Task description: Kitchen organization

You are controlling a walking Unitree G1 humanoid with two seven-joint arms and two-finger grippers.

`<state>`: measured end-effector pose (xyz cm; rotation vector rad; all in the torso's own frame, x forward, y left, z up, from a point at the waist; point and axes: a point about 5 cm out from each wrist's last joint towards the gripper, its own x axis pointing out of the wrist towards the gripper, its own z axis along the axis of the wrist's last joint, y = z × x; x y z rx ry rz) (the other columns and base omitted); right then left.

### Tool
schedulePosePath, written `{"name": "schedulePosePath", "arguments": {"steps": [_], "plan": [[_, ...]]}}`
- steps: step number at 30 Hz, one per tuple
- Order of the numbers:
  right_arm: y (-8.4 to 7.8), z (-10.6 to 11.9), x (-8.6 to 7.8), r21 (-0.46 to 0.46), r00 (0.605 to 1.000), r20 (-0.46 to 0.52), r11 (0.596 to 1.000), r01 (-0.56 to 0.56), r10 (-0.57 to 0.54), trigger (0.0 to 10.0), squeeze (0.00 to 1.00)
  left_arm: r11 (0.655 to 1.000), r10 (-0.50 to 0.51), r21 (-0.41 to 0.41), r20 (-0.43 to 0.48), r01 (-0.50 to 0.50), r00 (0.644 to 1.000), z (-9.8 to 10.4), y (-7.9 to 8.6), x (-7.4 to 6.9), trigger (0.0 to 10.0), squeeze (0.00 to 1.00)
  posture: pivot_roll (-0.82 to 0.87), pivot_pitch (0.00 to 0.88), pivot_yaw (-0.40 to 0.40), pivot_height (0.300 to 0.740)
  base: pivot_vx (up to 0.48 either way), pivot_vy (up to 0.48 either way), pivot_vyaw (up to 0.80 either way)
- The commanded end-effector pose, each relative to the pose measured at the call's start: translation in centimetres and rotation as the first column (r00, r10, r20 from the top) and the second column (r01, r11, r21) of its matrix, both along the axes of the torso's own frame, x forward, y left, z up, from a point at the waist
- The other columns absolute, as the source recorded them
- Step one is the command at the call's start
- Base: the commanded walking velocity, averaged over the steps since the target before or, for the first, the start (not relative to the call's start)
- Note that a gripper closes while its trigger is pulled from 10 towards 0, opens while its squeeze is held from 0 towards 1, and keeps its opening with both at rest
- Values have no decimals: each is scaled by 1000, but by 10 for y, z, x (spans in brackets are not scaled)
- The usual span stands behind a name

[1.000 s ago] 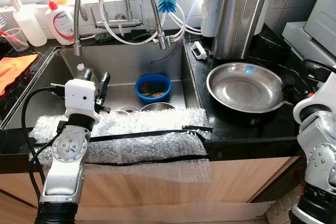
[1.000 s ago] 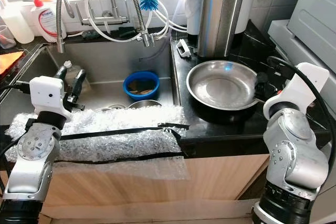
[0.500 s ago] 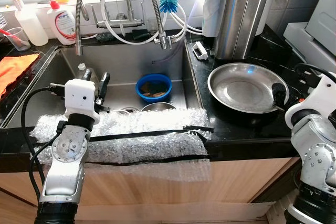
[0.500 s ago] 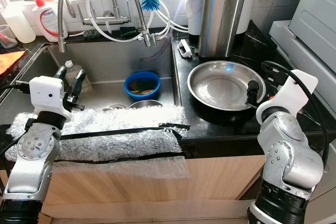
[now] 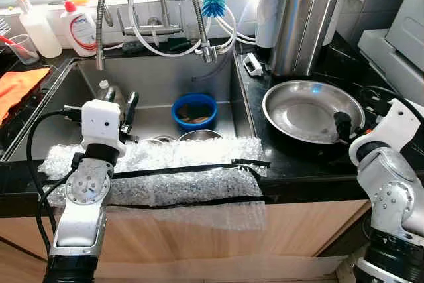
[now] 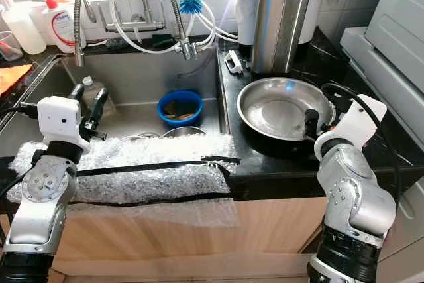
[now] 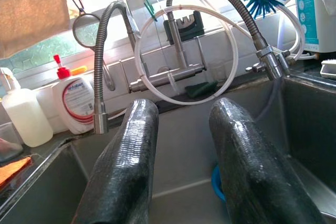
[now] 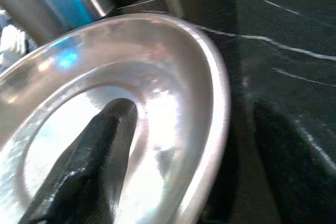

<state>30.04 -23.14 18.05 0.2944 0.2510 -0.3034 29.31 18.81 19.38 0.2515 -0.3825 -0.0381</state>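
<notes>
Fingers [image 8: 89,161] astride upright pan [image 5: 306,107] rim

1. Daylight enters from the window [image 7: 47,51] behind the sink, overexposed to near white.
2. Head views are sharp and unevenly lit.
3. Glare streaks the steel pan [image 8: 157,108]; a blue reflection marks its rim.
4. Right wrist view is soft, with the black bench [image 8: 283,77] dim.
</notes>
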Motion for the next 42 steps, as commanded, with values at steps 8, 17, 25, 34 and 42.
{"name": "schedulePosePath", "arguments": {"steps": [8,17,25,34,42], "plan": [[6,-2,5,-7,1000,-1,1000,-16,16,10000,0,999,-14,35,-2,14,1000,1,0,3,10000,0,-118,0,56,740,0,0,0],[8,-2,7,-12,1000,10,1000,-15,15,0,0,999,-26,36,-1,26,1000,2,-2,5,10000,0,-114,0,62,740,0,0,0],[10,-3,7,-5,1000,10,1000,-12,12,0,0,998,-37,56,-13,37,999,1,-3,4,10000,0,-113,0,68,740,0,0,0],[12,-3,8,6,1000,16,1000,-9,9,0,0,997,-45,70,-5,45,999,4,-5,5,10000,0,-108,0,65,740,0,0,0],[24,1,14,-3,993,112,999,-35,35,0,0,993,-27,113,21,25,999,8,-4,6,10000,0,-113,0,60,740,0,0,0]]}}
